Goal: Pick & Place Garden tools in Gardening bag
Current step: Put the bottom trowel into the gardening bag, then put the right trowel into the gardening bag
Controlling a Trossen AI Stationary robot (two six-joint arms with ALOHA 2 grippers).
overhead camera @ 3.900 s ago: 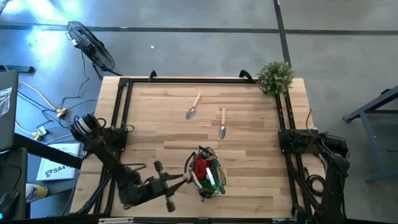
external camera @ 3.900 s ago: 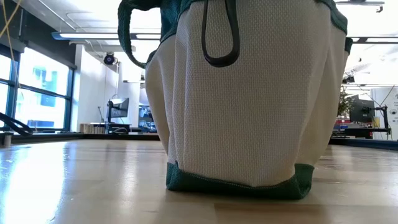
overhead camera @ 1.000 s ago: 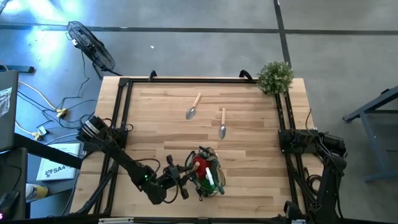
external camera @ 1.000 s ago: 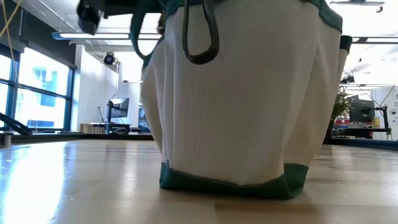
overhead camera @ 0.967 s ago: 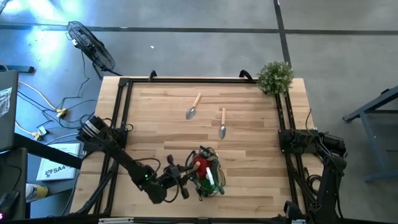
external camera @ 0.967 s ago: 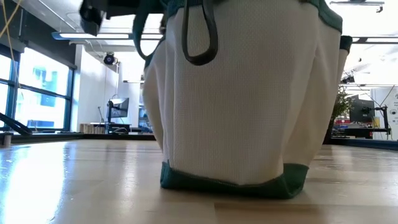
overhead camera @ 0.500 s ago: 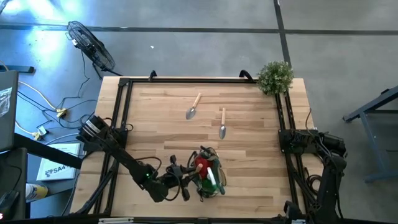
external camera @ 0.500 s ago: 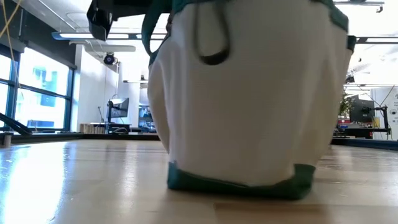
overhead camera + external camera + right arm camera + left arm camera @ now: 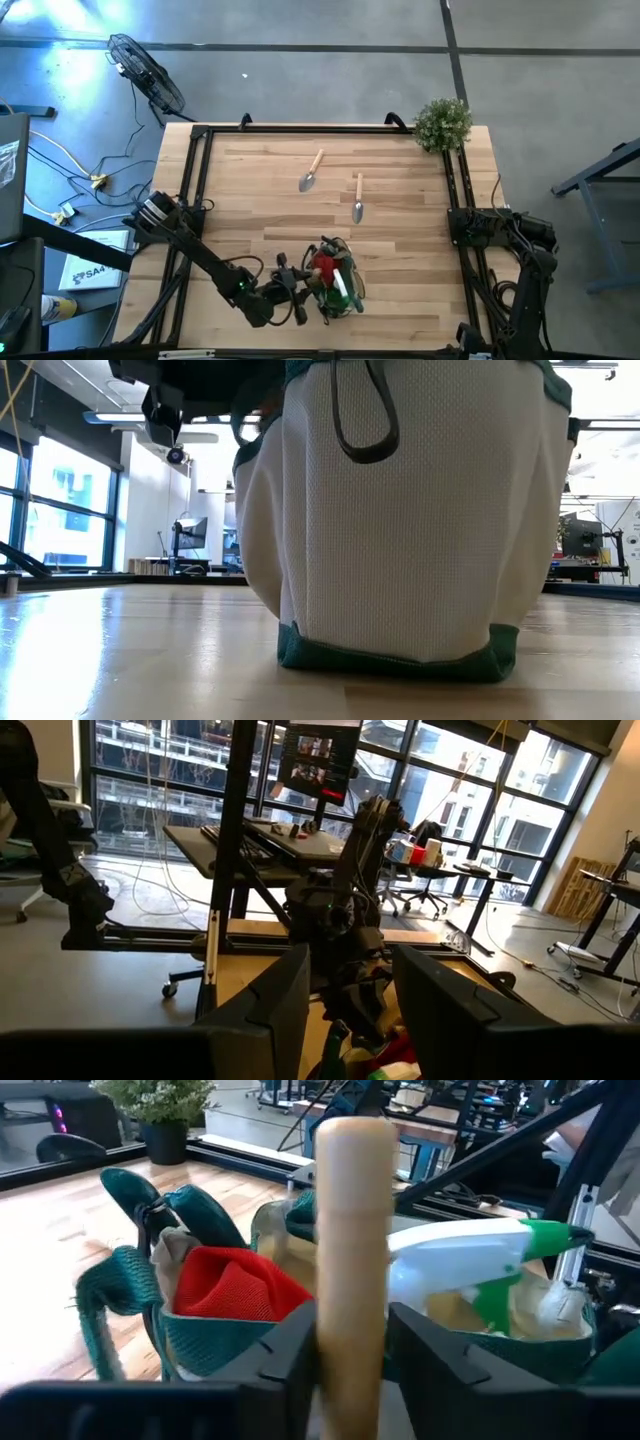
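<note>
Tan bag [image 9: 420,530], green trim, prob. fabric

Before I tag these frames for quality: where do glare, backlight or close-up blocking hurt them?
Low view: the gardening bag fills the frame, bright ceiling lights behind.
Left wrist view: the wooden handle in the left gripper blocks the middle.
Right wrist view: bright windows backlight the dark frame.
High view: evenly lit.

High cam looks straight down on the whole pale wooden desk [image 9: 400,255]; low cam sits at desk level right against the round tan fabric bag with green trim [image 9: 410,520], which both views and both wrist cams share.
</note>
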